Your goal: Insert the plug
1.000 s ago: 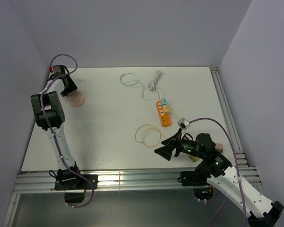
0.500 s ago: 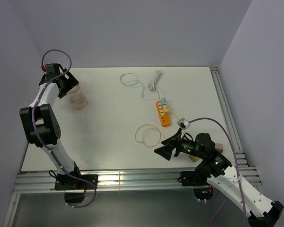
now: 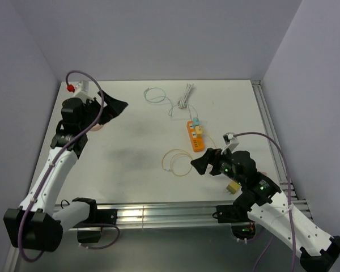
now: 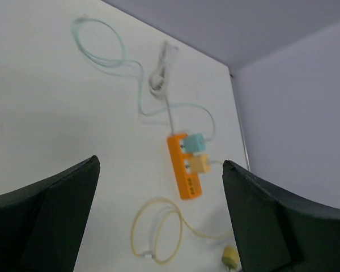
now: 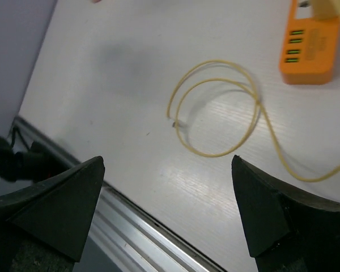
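Note:
An orange power strip [image 3: 195,137] lies at the table's middle right, with a teal plug [image 3: 196,121] and a tan plug [image 3: 199,130] in its far sockets. A loose yellow plug [image 3: 233,186] lies by my right arm, and the tan plug's yellow cable [image 3: 175,161] loops in front of the strip. My left gripper [image 3: 117,107] is open and empty, high over the far left. In the left wrist view the gripper [image 4: 160,163] frames the strip [image 4: 184,173] and the yellow plug [image 4: 230,258]. My right gripper [image 3: 199,164] is open and empty beside the loop. The right wrist view shows the gripper [image 5: 168,160], the loop [image 5: 215,107] and the strip [image 5: 314,48].
A thin teal cable [image 3: 154,96] and a white cable bundle [image 3: 185,96] lie at the back of the table. Something pink [image 3: 100,128] peeks out under my left arm. A metal rail [image 5: 147,226] runs along the near edge, and another along the right edge [image 3: 269,130].
My left arm has swung away from the pink cup at the far left, and its gripper now points toward the table's middle. My right gripper has moved up toward the strip, uncovering the yellow plug.

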{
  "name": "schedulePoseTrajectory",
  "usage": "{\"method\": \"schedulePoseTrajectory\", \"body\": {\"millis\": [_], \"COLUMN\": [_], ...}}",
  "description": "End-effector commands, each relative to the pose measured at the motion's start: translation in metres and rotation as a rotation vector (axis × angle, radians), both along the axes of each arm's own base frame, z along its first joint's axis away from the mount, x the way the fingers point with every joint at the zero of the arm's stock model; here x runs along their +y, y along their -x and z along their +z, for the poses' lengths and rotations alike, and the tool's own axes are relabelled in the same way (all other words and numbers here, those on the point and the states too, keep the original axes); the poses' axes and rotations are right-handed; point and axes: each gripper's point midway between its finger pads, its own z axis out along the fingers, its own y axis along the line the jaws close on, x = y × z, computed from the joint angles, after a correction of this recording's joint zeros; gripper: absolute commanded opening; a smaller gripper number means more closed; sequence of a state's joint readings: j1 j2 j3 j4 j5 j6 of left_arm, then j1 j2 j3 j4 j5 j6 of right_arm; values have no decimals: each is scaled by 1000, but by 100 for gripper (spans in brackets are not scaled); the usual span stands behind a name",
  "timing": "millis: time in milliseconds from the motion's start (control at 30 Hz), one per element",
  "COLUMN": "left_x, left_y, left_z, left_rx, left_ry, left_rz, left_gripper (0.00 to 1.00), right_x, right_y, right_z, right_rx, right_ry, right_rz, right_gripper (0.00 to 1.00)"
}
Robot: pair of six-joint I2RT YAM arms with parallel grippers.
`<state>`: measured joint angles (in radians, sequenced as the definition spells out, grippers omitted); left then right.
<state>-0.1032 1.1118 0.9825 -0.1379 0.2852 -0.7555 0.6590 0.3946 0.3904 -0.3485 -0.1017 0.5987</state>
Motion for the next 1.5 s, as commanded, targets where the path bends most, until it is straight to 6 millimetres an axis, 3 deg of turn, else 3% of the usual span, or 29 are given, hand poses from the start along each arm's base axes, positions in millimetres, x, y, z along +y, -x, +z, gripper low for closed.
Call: {"method": "schedulePoseTrajectory", "body": {"millis": [0,67,100,133,200,233,333,567,667,767,800,967,1033,1233,1467], "left_x": [-38,-52,-58,-66,-69,-73,-80,-76,-75,-73,-73,-75,-75,-73,-74], "left_y": [30,51,62,72,85,94,115,139,149,156,160,170,174,181,186], "left_z": [9,2,7,-6,-6,-17,-18,-12,-11,-11,-9,-2,-1,2,3], "left_rx": [-61,-48,-73,-48,-56,-39,-54,-105,-115,-115,-124,-141,-138,-130,-129], "left_ry": [40,54,74,83,105,112,141,116,118,106,106,113,107,79,89], "left_rz": [-159,-216,-262,-300,-325,-346,-400,-434,-451,-457,-466,-499,-515,-528,-545], "left_gripper": [95,95,95,95,95,95,95,97,97,97,97,97,98,98,98], "right_x": [-26,-33,-35,-40,-48,-57,-82,-123,-150,-193,-218,-265,-280,-296,-308], "right_y": [-25,-32,-34,-38,-42,-47,-56,-81,-91,-97,-91,-77,-62,-30,-17], "right_z": [20,19,25,27,33,37,46,53,52,47,39,10,-6,-47,-64], "right_rx": [11,36,41,38,47,38,62,190,252,318,357,568,656,757,788], "right_ry": [76,112,110,122,129,137,149,185,138,51,54,23,25,-60,-41], "right_rz": [-207,-264,-285,-316,-371,-426,-556,-715,-811,-1016,-1148,-1463,-1573,-1764,-1826], "right_gripper": [99,98,98,98,98,98,100,100,100,100,100,91,88,82,79]}}
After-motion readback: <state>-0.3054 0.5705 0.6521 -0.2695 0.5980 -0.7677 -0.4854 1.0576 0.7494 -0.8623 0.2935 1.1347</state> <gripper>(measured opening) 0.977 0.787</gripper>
